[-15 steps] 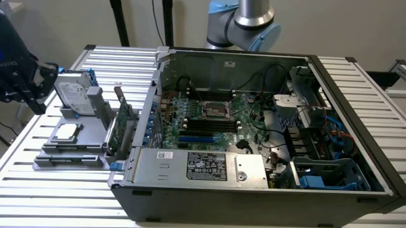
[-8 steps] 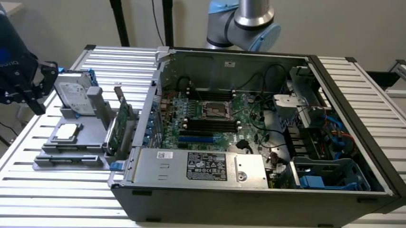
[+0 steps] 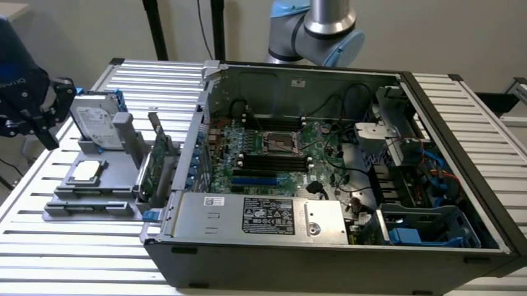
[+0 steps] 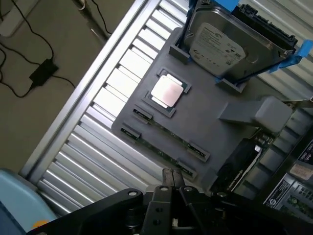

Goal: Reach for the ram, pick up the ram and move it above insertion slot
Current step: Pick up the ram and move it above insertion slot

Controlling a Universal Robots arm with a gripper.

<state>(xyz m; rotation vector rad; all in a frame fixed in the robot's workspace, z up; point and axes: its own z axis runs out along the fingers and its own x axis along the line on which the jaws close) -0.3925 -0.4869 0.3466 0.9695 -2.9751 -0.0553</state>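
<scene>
The ram (image 4: 167,132) is a thin green stick standing on edge between dark clips in a grey holder (image 4: 205,117); a second such stick (image 4: 157,151) lies beside it. In the exterior view the holder (image 3: 111,185) sits on the slatted table at the left of the open computer case. My gripper (image 4: 173,177) hovers above the holder's near edge, close to the sticks, with its two fingers pressed together and nothing between them. Seen from outside, the gripper (image 3: 47,137) hangs at the far left. The black memory slots (image 3: 272,161) lie on the motherboard inside the case.
On the holder also rest a silver processor (image 4: 168,92), a hard drive (image 4: 230,44) in a blue bracket, and an upright green expansion card (image 3: 157,163). The case (image 3: 329,259) has a power supply (image 3: 263,216) along its front. Cables (image 4: 41,71) lie on the floor.
</scene>
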